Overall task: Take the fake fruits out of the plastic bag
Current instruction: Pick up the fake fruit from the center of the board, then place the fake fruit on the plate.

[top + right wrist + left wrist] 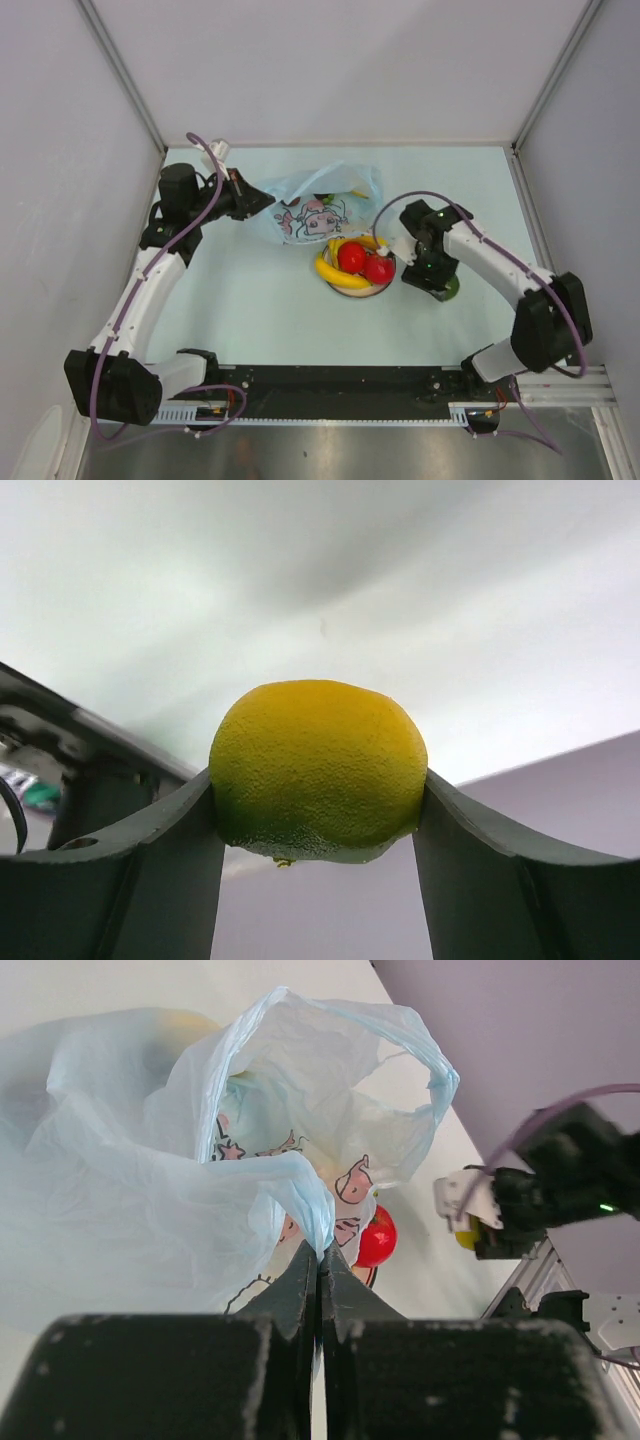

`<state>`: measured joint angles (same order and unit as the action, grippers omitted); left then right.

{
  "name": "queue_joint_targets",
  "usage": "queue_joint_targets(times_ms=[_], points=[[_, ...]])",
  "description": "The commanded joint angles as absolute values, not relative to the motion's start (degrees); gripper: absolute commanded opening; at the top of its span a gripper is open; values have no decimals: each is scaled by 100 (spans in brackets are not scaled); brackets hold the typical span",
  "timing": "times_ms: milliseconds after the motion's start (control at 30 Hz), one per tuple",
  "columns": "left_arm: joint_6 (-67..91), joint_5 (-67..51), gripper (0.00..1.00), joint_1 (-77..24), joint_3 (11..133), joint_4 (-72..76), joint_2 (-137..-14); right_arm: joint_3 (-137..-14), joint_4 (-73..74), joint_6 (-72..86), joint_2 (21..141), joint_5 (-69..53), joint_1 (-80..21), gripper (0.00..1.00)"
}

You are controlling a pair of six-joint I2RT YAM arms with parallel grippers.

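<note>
Placement looks like the step in hand. R gripper (318, 785), mid-right of the top view just beside the plate (374, 290), has its fingers pressed on both sides of a round yellow fruit (318, 760), so that one is out of the bag & wants setting down. To do it well, I'd say: bring it low over a bare bit of the plate, since the red fruits (353, 257) & banana (337, 274) crowd the middle & lower-left rim. Then let go gently, as a near-round glossy thing will prob. roll, & don't knock the pile. Held fruit has no clear long axis; its small nub points to the bottom of the R wrist frame, w/ greener skin there too. Banana's long axis curves along the plate's lower-left rim. A green round thing (451, 290) sits partly hidden under the R wrist; it's the held fruit. Farther up, upper centre of the top view, the plastic bag (318, 205) lies on the table (250, 300), long axis approx. left-right across the frame. L gripper (320, 1260) is clamped tight on its rim at the left end, & the mouth gapes toward upper right in the L wrist view. Something yellowish shows inside near the bag's top edge, so prob. more to fetch; that rim needs holding steady.
</note>
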<state>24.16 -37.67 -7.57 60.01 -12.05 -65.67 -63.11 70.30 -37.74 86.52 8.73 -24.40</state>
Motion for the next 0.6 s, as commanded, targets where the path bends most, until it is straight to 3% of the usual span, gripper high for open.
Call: queue_joint_targets(times_ms=[0,133,300,567], points=[[2470,-3771,1,-712,6161,-1028,-6530,-7117,6988,-3648,8130,378,-3698,44],[2391,-3753,1,-712,6301,-1160,-6539,-7637,6155,-3392,8506,220,-4446,43],[2364,-3735,1,-712,6381,-1239,-6513,-8399,5468,-3542,9350,404,-4377,42],[2294,-3639,1,-677,6284,-1301,-6328,-9861,5528,-3393,10756,70,-4025,44]])
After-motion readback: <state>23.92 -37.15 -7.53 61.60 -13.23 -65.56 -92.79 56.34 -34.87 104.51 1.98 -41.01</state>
